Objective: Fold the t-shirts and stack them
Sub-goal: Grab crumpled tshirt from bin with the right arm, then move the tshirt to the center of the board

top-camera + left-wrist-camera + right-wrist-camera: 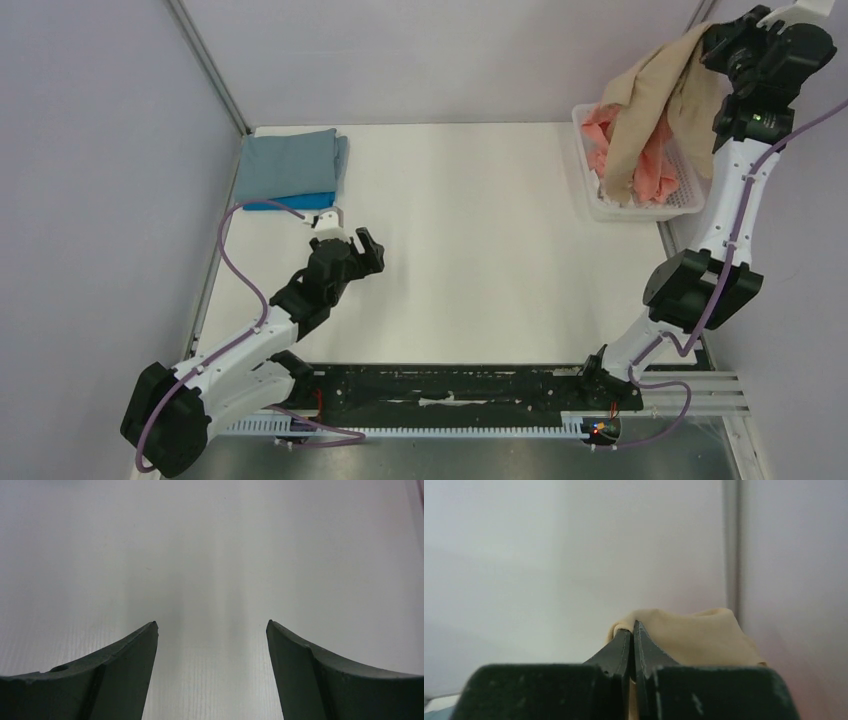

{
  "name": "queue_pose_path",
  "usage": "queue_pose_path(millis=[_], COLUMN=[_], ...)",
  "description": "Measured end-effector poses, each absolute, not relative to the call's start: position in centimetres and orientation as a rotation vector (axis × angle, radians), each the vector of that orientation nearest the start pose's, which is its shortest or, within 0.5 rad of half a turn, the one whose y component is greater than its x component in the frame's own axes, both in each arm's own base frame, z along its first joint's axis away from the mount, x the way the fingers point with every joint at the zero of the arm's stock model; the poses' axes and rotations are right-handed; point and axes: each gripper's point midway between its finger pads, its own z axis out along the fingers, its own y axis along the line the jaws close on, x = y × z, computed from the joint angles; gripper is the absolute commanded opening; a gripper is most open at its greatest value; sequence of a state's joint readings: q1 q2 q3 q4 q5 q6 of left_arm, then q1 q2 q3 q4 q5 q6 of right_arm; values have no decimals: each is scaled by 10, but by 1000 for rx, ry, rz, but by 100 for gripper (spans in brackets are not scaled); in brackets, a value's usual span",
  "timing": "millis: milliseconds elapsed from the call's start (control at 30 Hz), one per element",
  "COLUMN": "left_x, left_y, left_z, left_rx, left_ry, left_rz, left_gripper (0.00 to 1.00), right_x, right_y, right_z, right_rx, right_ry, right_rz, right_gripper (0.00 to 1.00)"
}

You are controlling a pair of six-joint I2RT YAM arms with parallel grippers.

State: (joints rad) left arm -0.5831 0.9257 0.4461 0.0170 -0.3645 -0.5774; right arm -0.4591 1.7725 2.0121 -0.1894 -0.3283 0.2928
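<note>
White tabletop fills the grey-walled cell. Soft tan cloth t-shirt hangs in long crumpled folds above the white perforated plastic basket at the far right, its lower end trailing onto a coral-pink shirt inside. The right gripper pinches its jaws together on the tan shirt's top bunch, and cloth bulges past the tips. The left gripper hovers with jaws spread wide over bare table, near a folded grey-blue shirt lying on a bright blue shirt.
</note>
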Motion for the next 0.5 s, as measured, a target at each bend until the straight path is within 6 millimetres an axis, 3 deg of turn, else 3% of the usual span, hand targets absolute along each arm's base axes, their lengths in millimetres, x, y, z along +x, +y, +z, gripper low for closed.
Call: queue_pose_path(millis=[167, 333, 433, 500], left_x=[282, 282, 282, 282], left_y=[-137, -137, -137, -137], left_z=[124, 124, 126, 130], left_rx=[-223, -223, -225, -226], left_ry=[2008, 2007, 2000, 1988], left_rz=[-372, -373, -378, -387], left_gripper=[86, 86, 86, 86], right_x=[478, 420, 395, 387], right_y=[-120, -77, -45, -17], right_z=[559, 644, 669, 669], right_rx=[107, -40, -133, -187], right_ry=[1241, 998, 921, 912], right_rz=[281, 360, 448, 518], right_gripper=[0, 0, 0, 0])
